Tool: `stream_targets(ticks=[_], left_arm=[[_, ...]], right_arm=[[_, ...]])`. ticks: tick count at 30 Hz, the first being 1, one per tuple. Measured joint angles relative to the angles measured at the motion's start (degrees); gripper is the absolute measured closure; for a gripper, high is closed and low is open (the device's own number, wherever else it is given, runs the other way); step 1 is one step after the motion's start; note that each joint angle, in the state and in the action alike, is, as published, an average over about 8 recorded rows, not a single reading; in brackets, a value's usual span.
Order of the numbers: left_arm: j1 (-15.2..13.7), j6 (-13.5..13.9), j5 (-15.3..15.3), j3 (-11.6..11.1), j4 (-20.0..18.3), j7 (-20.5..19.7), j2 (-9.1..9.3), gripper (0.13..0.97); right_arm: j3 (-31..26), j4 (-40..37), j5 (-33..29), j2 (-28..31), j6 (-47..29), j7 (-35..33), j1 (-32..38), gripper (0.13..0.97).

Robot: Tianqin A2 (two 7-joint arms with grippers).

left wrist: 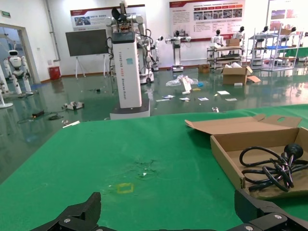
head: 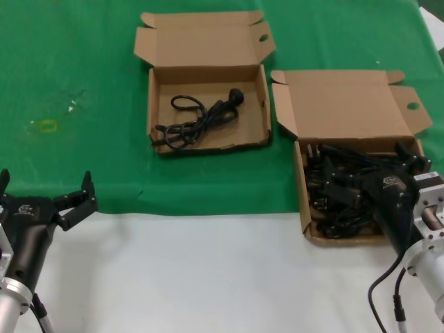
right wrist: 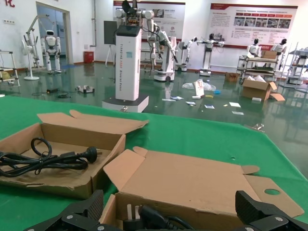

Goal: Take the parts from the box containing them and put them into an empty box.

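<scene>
1. We see the parts (head: 347, 184), black power cords with chunky plugs, piled in a tangle inside the box containing them (head: 303, 201), at about four o'clock in the head view.
2. One cord (head: 198, 121) already lies coiled in the other box (head: 154, 111), at about twelve o'clock, so that box is no longer quite empty.
3. Our right end effector (head: 409, 161) hangs directly over the pile, fingers spread wide on either side of the cords and pinching nothing yet.
4. Our left end effector (head: 45, 187) waits at about eight o'clock, also spread and holding nothing, well apart from both boxes.
5. Both boxes stand with lids folded back on the green cloth (head: 76, 83) covering the surface (head: 208, 277).
6. The main risk, as we judge it, is the tangle: closing on one cord may drag several out together, or a trailing plug may catch the box wall and shift or tip the light cardboard.
7. A grip on a thin, rubbery loop could also slip during the carry, dropping the cord between the boxes.
</scene>
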Motion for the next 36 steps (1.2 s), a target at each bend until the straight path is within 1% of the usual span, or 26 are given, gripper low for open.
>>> stream_targets(ticks=[36], left_arm=[[0.00,0.00,0.00,0.00,0.00,0.00,0.00,0.132]], right_arm=[[0.00,0.00,0.00,0.00,0.00,0.00,0.00,0.129]])
